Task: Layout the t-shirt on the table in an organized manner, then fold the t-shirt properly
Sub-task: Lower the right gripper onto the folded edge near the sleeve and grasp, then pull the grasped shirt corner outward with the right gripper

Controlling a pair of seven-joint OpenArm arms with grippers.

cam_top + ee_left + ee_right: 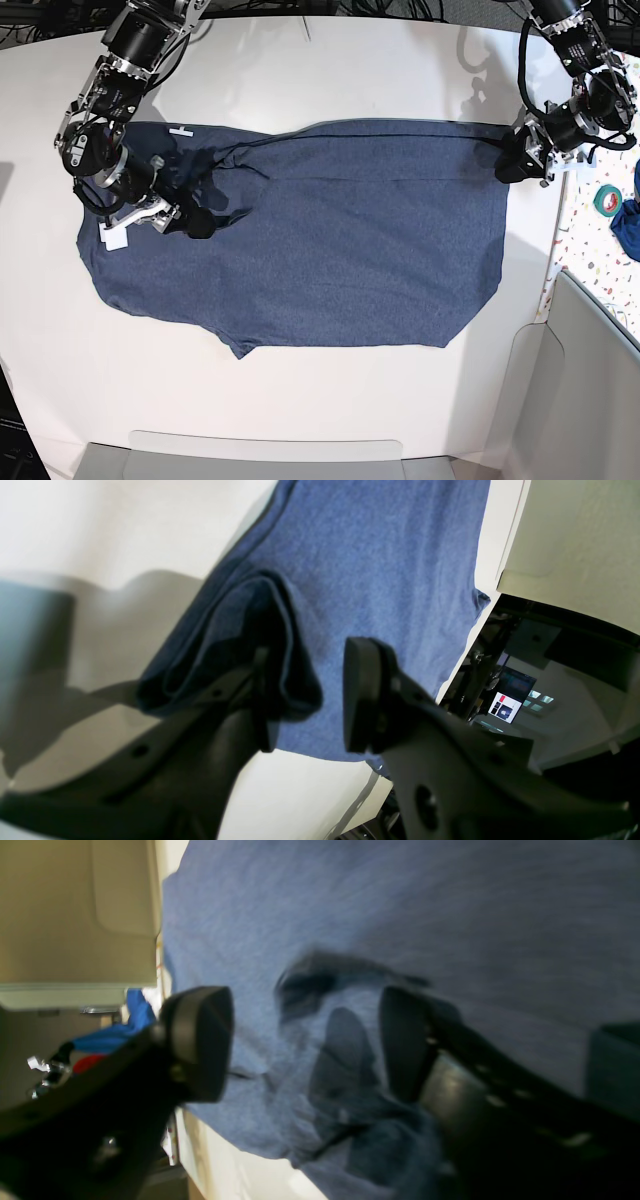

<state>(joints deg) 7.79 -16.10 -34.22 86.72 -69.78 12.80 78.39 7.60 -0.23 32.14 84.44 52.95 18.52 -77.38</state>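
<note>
The dark navy t-shirt (340, 250) lies spread plain side up on the white table (330, 400), with its top edge folded over. My left gripper (510, 165) is at the shirt's upper right corner. In the left wrist view the left gripper (312, 700) is open, with a bunched fold of the t-shirt (360, 570) draped against one finger (260, 700). My right gripper (190, 220) is over the shirt's left part. In the right wrist view the right gripper (300, 1045) is open wide just above the wrinkled t-shirt (450, 915), holding nothing.
A narrow speckled surface (572, 250) borders the table on the right, with a roll of tape (607, 199) and a small bright-blue cloth scrap (628, 225) on it. A grey tray (270, 455) sits at the front edge. Cables lie along the back edge.
</note>
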